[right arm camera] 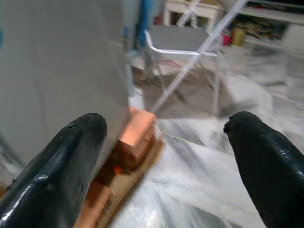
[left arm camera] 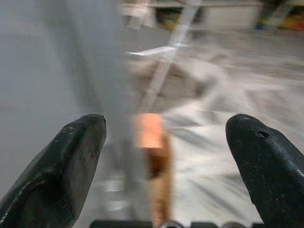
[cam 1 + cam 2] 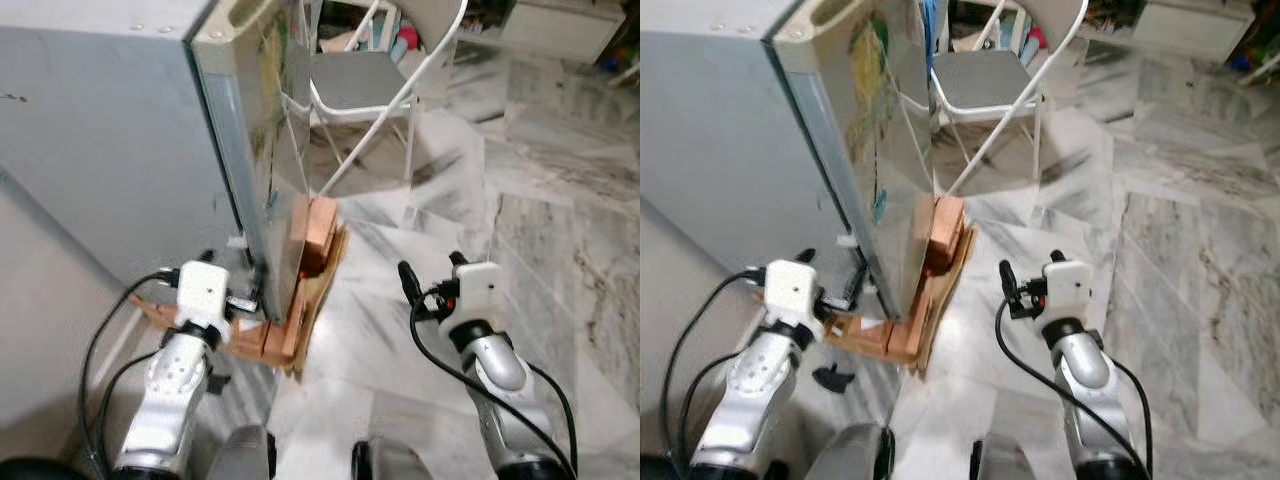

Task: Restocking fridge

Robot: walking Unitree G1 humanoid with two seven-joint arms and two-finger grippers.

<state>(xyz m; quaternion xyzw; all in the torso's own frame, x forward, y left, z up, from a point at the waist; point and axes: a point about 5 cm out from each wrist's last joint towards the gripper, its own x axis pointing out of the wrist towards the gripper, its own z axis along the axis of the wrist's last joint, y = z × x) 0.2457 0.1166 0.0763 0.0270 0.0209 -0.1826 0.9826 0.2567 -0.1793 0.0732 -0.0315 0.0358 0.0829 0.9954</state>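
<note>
Two silver arms reach forward over a glossy grey-veined marble floor (image 3: 560, 200). The fridge (image 3: 110, 130) is a tall, smooth grey metal box with a shiny side panel, and it stands on orange bricks (image 3: 320, 232) and a wooden board (image 3: 318, 300) at its base. The left gripper (image 2: 166, 156) is spread wide just beside the fridge's lower corner; the right gripper (image 1: 166, 156) hangs apart, spread too. Behind the fridge stands a white folding chair (image 3: 365, 85).
</note>
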